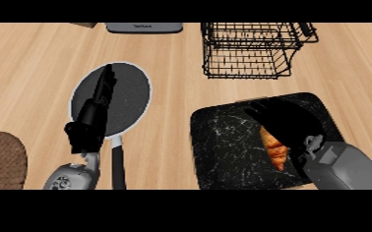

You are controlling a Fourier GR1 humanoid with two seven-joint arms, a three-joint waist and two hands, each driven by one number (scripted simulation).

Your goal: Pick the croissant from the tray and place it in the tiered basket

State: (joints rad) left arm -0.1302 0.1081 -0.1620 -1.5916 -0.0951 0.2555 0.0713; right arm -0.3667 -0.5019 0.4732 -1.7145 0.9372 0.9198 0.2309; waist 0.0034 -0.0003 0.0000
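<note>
The croissant (274, 150) lies on the black marbled tray (225, 142) at the near right, with the right hand (287, 123) over it, fingers open above the pastry. The wire tiered basket (251, 49) stands beyond the tray. The left hand (91, 120) hangs straight-fingered over a frying pan (134, 98) at left.

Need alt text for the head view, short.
The robot's right hand lies over the croissant on a black marbled tray. Behind it stands an empty wire tiered basket. The left hand rests open above a dark frying pan.
</note>
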